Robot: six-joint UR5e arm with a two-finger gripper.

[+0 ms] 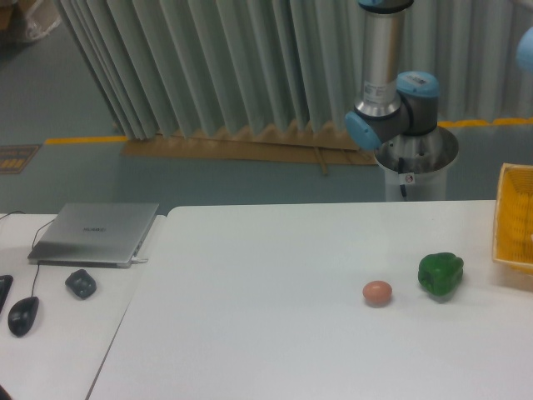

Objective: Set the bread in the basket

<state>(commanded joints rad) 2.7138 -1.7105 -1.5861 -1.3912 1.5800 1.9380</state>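
Progress is hard to judge, since no bread is showing anywhere in view. Going left to right, a closed laptop (94,232) and a mouse (22,315) are sitting on the side desk, then a small brown egg (377,292) and a green bell pepper (440,274) are resting near each other on the white table (250,317). Behind them the arm (383,75) is standing upright, its gripper out of frame, so whether the fingers are holding anything I cannot tell. The basket (516,218) is sitting at the far right edge, mostly cut off; only part of its inside is showing.
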